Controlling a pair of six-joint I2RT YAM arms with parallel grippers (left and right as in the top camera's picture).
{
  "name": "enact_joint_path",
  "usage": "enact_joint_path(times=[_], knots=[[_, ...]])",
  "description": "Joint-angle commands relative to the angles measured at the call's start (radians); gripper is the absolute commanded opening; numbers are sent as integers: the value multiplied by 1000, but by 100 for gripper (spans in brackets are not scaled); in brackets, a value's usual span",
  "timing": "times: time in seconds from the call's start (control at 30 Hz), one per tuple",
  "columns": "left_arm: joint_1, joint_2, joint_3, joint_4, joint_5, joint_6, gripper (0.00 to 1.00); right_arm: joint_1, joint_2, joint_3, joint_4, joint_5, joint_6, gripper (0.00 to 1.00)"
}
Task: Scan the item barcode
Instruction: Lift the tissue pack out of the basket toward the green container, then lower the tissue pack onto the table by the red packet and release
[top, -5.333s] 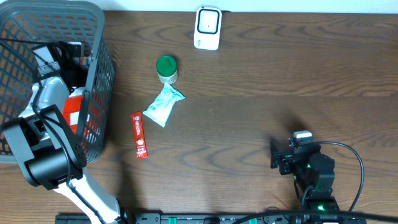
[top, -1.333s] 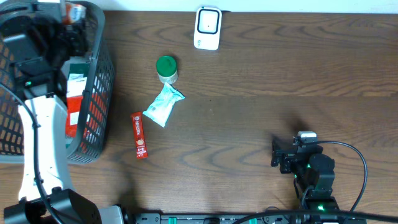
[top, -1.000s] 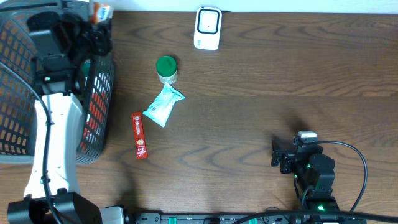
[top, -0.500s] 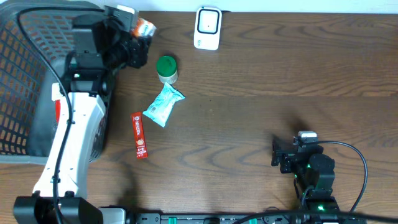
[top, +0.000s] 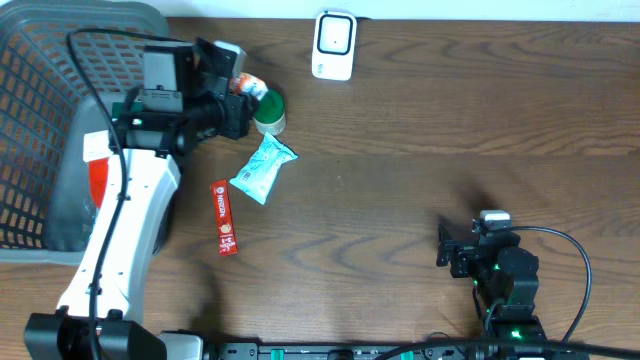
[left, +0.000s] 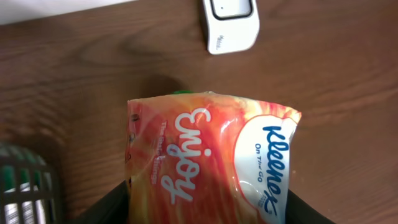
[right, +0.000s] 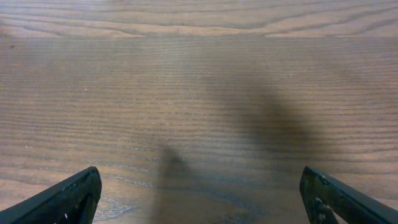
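Overhead, the left arm reaches out of the basket and across the tabletop. About five seconds ago it was down inside the basket. A second ago it hung over the basket's far rim, and half a second ago it had only just cleared that rim.

The left fingers are clamped on either side of the tissue pack, an orange pack with white lettering and a white oval label. It stands up between them with most of its length ahead of the fingertips. The pack now hangs just beside the green-lidded jar. In the left wrist view, a sliver of the jar's green top peeks over the pack's far edge.

The scanner, white and flat on the tabletop, lies farther ahead of the left fingers and a little to their right. It is closer than in the earlier frames but clearly apart from the pack.

A pale green packet and a red stick lie where they lay before, back toward the arm's base from the fingers.

The right fingers are spread wide over bare wood with nothing between them. The right arm has not moved.
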Motion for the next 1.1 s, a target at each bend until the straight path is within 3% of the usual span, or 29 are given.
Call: enact_joint_path(times=[0.0,0.27,0.73,1.07], knots=[[-76,-29,16,-11,-127,29,55,7,2,-2,4,13,10,99],[-221,-80,-41,-19,-295,31,54,7,2,-1,8,13,10,99],[-221,-86,-313,33,-304,-32,54,7,2,-2,14,13,10,99],[-209,-84,-522,146,-319,-218,55,7,2,-2,18,12,10,99]])
